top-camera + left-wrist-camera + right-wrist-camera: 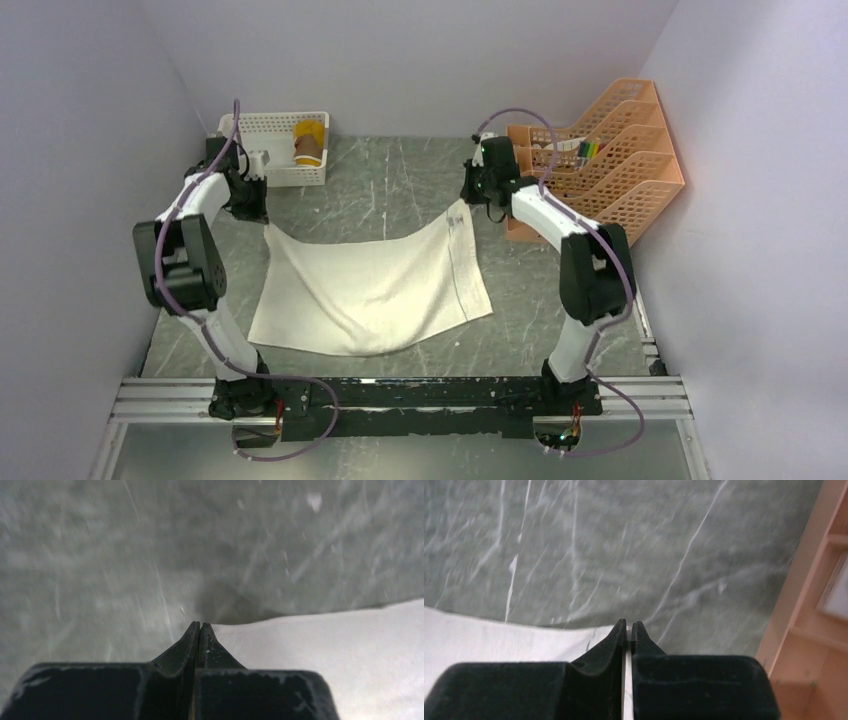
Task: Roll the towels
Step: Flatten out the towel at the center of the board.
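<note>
The cream towel (370, 290) lies spread across the middle of the bench (400, 180). Its near part is flat on the surface, and its two far corners are drawn up and outward, so the far edge sags in a curve between them. The left tool (199, 626) is clamped on the far-left corner; its fingers are pressed together with the white cloth running off from their tips. The right tool (629, 625) pinches the far-right corner, where a thin sliver of white shows between its nearly closed fingers.

The yellow towel (309, 143), mustard with a brown band, is rolled into a cylinder. It stands in the right-hand end of the white lattice basket (262, 128), which sits at the far-left corner of the bench just behind the left arm. The rest of the basket's interior is hidden by its wall and the arm.

At the far right, a peach-coloured lattice file rack (640, 170) with several slanted compartments stands against the wall. One upper compartment holds a few small coloured items (590, 150), too small to identify.
</note>
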Tool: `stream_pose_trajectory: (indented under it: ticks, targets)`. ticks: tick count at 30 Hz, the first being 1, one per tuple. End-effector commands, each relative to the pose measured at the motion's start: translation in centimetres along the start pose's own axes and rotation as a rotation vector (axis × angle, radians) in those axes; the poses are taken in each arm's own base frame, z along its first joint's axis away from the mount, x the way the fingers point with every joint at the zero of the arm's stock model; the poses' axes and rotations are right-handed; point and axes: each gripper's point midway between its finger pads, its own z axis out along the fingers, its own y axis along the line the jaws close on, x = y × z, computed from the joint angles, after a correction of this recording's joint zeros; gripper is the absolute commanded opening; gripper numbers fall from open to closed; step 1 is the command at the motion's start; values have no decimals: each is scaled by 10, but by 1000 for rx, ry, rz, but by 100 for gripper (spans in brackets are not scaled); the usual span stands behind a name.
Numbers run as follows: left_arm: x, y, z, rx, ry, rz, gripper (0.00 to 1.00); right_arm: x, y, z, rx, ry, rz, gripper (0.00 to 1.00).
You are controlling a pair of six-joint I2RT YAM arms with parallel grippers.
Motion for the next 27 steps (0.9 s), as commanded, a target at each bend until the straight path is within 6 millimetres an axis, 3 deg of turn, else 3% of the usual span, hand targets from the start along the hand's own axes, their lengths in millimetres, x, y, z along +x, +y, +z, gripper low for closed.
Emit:
stream_pose_trajectory:
  ticks: [1,5,10,13,16,19,22,27]
  targets:
    - [-63,27,13,-43,-95,49,7,-66,-18,24,3,-128,-9,0]
    - [-81,49,33,-80,-73,59,7,-66,-46,55,13,-103,18,0]
    - [-91,65,52,-97,-82,61,7,-63,-65,83,26,-65,23,0]
    - [-98,68,52,-107,-104,65,7,-70,-74,87,52,-70,1,0]
    - [-112,70,36,-122,-149,67,7,-84,-84,76,77,-109,6,0]
    - [-143,63,-11,-122,-270,84,7,-112,-85,47,81,-178,8,0]
    - [-174,45,-77,-109,-457,111,7,-153,-73,2,67,-280,-12,0]
    - [-188,17,-185,-129,-724,127,7,-194,-51,-75,42,-447,-39,0]
